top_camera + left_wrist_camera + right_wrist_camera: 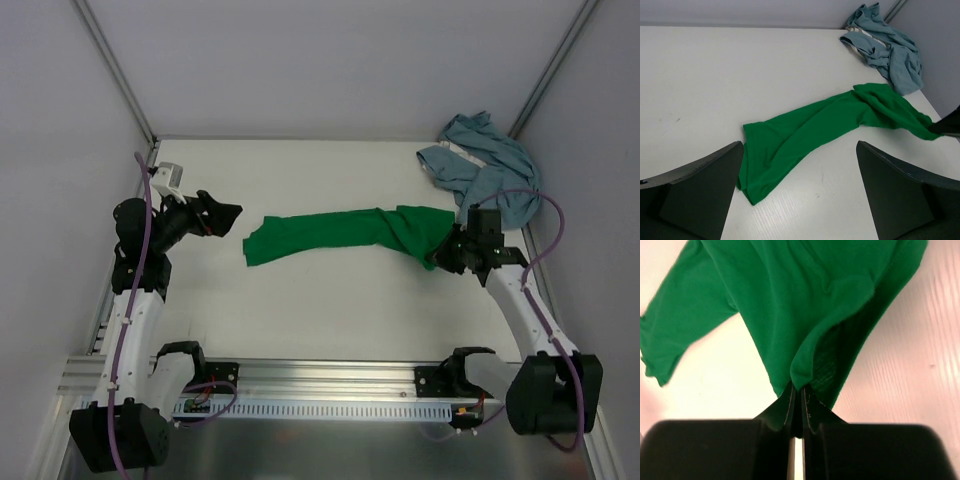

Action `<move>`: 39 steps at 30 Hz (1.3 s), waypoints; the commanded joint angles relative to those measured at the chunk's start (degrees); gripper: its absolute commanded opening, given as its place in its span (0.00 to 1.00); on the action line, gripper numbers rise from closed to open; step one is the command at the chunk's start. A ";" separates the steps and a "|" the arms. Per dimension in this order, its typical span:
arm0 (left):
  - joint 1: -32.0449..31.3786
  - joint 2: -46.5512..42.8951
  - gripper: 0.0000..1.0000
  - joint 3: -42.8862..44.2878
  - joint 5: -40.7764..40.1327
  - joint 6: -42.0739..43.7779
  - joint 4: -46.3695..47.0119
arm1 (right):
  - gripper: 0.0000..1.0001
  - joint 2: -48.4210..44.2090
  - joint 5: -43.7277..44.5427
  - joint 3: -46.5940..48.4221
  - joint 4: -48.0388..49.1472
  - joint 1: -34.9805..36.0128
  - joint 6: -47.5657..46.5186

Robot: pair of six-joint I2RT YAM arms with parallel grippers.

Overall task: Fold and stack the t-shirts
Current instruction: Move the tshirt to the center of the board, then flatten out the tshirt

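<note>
Layout: green t-shirt drawn into a band across the table, long axis 9-to-3 o'clock in the top view. Right gripper clamped on its 3 o'clock end. Left gripper, jaws apart, is nearer the free end, at its 3 o'clock. Blue-grey t-shirt heaped at 1 o'clock.

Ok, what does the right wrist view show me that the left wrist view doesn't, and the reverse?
Right wrist only: the right gripper shut on a pinched fold of the green t-shirt, seen close up. Left wrist only: the left gripper open with nothing between its fingers, the green t-shirt's full length stretched across the table, and the blue-grey t-shirt crumpled in the far right corner. Both: the green t-shirt lying on the white table.
</note>
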 commanded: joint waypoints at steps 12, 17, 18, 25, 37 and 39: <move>-6.06 -8.25 0.99 1.39 1.53 -6.95 -7.81 | 0.99 -25.69 2.86 -15.16 -10.91 -0.02 2.88; -6.15 -13.17 0.99 -0.99 1.70 -6.86 -10.61 | 0.91 -16.31 4.61 -10.42 -8.02 -0.10 1.03; -6.06 -13.53 0.99 -1.17 1.79 -6.78 -11.23 | 0.90 -15.32 5.14 -10.06 -7.58 -0.10 0.68; -6.15 -16.51 0.99 -3.01 2.14 -5.02 -14.75 | 0.87 -10.57 12.44 -8.64 -7.31 -0.02 -0.64; -6.15 -16.43 0.99 -5.21 2.23 -3.87 -15.02 | 0.83 -6.36 17.62 -8.39 -4.23 -0.19 -2.48; -6.06 -16.87 0.99 -5.83 2.23 -3.87 -15.02 | 0.83 -3.19 18.33 -6.81 -3.71 -0.37 -2.84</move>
